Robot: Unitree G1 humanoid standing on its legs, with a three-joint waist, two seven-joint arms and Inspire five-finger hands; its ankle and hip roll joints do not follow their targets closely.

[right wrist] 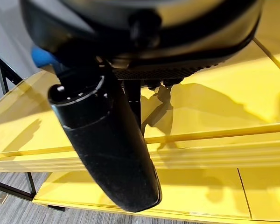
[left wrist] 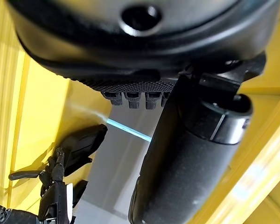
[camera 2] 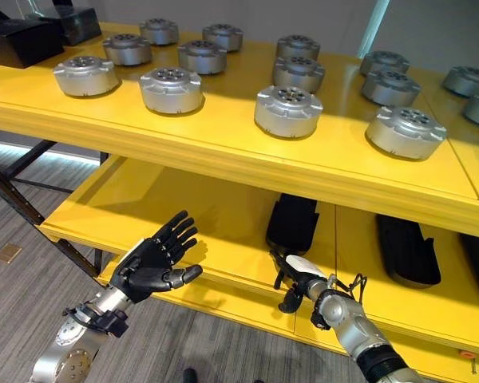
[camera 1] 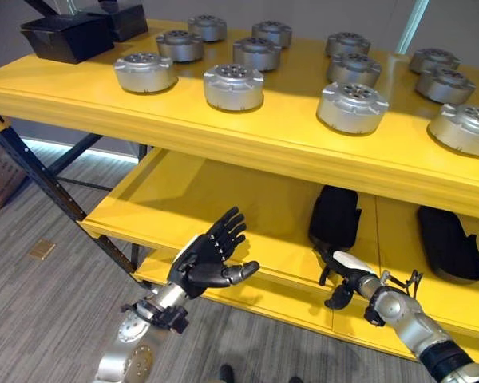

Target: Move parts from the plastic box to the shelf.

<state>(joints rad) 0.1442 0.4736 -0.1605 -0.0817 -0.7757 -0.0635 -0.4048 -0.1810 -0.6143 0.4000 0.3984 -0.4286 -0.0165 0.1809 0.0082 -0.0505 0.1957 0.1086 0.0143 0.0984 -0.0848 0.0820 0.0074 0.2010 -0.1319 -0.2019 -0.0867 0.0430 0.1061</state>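
Note:
Several round silver metal parts stand in rows on the top board of a yellow shelf. My left hand hovers in front of the lower board, palm facing right, fingers straight and spread, holding nothing. Its thumb reaches out in the left wrist view. My right hand, with a white cover on its back, hangs at the front edge of the lower board, fingers relaxed and pointing down, empty. Past its thumb lies bare yellow board.
Two black boxes sit at the top board's far left. Black pouches lie on the lower board, one just behind my right hand. A dark diagonal brace stands at the shelf's left end over grey carpet.

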